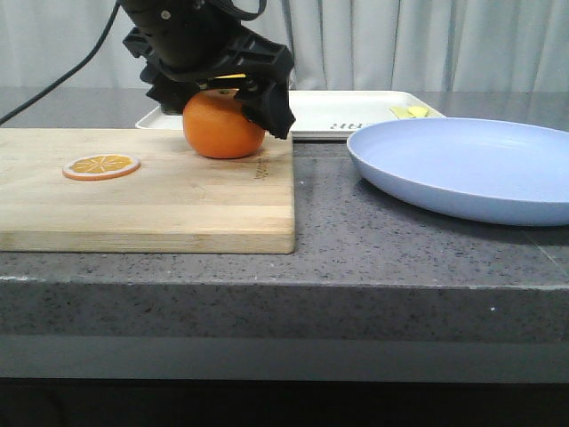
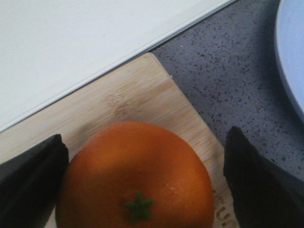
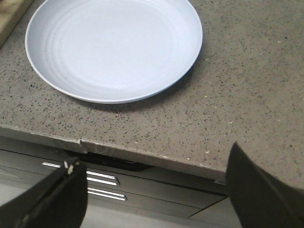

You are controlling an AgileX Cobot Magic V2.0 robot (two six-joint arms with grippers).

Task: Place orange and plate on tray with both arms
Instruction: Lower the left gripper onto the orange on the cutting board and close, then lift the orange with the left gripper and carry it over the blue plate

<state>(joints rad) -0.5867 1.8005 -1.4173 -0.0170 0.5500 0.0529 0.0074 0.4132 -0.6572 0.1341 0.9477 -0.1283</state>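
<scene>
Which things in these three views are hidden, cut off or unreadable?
- Front view: the left tool hides the top of the orange; contact is unclear.
- Front view: the tray lettering is too small to read, and the plate hides part of it.
- Front view: the plate is cut off at the right edge.
- Left wrist view: the cutting board lettering is cut off.

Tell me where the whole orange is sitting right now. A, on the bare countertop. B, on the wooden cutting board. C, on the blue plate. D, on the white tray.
B. The orange rests on the far right corner of the wooden cutting board, with the left hand open around it; the tray lies behind the board, and the plate sits apart on the counter.
</scene>
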